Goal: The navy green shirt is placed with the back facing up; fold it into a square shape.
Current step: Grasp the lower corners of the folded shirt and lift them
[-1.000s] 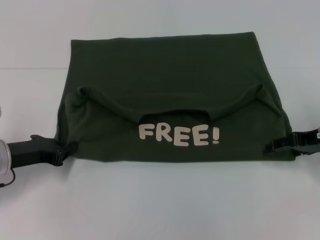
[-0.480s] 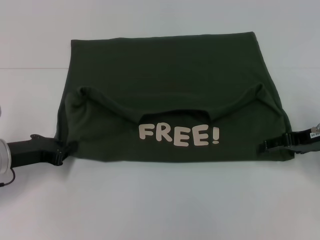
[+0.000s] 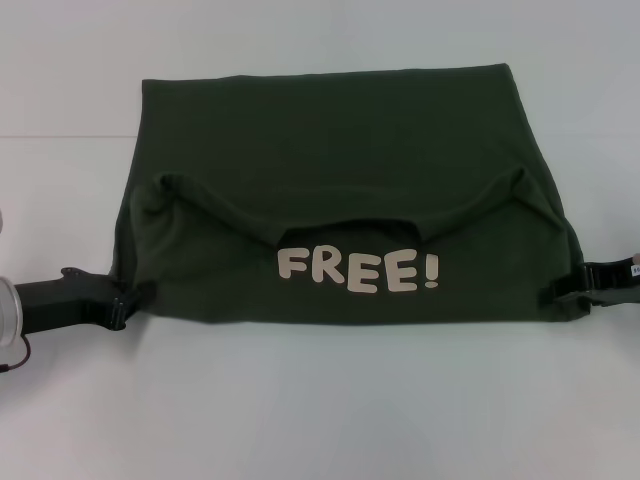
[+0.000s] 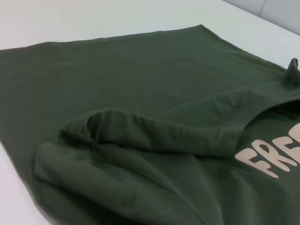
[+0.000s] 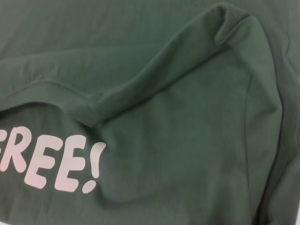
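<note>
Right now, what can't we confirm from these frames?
- Left pincer: head view shows it at the shirt's near left edge; how much cloth it pinches can't be seen. The left wrist view shows no fingers.
- Right pincer: its arm is cut off by the head view's edge; its grip is unreadable against the dark cloth.
- Layers under the folded part with the FREE! print: covered in every view.

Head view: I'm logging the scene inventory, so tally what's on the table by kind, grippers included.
Navy green shirt, folded, "FREE!" print showing: 1
Grippers: 2, the left gripper at the shirt's near left corner, the right gripper at its near right corner
Total: 3
</note>
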Robot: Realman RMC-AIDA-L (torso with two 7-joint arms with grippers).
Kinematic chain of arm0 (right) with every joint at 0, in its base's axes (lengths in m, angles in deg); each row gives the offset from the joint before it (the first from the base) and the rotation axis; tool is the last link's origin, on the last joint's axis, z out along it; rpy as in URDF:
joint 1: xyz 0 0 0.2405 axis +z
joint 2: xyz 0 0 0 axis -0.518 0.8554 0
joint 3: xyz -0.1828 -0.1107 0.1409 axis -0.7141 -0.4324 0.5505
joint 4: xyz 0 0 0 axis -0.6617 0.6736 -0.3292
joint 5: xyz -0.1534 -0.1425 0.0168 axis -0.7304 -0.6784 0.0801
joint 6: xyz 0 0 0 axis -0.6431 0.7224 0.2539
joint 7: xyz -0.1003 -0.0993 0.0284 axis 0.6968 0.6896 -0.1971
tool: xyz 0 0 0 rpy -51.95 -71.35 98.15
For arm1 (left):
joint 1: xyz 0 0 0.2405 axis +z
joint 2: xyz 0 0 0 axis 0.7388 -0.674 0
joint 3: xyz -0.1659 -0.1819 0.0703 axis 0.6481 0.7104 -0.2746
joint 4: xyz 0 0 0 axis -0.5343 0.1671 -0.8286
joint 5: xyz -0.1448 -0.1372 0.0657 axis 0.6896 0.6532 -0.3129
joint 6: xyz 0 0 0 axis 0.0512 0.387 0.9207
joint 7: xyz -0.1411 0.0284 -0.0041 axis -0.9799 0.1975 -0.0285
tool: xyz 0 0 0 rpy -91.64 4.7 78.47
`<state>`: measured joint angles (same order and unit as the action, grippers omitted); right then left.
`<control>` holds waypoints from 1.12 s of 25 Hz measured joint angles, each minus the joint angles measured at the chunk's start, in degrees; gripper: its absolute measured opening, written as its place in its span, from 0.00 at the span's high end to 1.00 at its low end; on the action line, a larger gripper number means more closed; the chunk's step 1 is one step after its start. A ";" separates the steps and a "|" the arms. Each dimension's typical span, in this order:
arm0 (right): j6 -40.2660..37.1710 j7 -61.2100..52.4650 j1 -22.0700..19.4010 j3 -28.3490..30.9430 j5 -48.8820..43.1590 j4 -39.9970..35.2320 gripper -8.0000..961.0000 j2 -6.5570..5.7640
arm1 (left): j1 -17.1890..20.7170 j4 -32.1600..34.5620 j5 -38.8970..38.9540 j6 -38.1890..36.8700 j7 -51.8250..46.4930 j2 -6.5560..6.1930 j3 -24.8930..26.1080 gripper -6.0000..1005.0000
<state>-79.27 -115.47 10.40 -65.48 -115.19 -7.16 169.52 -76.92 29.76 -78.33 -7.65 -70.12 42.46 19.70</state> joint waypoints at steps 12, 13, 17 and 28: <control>0.12 0.01 -0.03 -0.12 0.00 0.08 0.80 0.01 | 0.03 0.00 0.00 0.00 0.00 -0.08 0.00 0.92; 0.12 0.03 -0.03 -0.12 0.00 0.08 0.83 0.01 | 0.03 0.00 0.00 0.00 0.00 -0.09 0.00 0.92; 0.12 0.15 -0.04 -0.12 0.00 0.08 0.96 -0.07 | 0.03 0.00 0.00 0.00 0.00 -0.09 0.00 0.92; -6.58 2.98 -0.35 0.65 0.24 -0.56 0.96 -1.73 | 0.03 0.10 0.00 -5.16 -2.81 -1.54 0.29 0.91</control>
<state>-85.86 -112.49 10.05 -64.82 -114.95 -7.72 167.80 -76.89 29.86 -78.33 -12.81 -72.93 40.92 19.99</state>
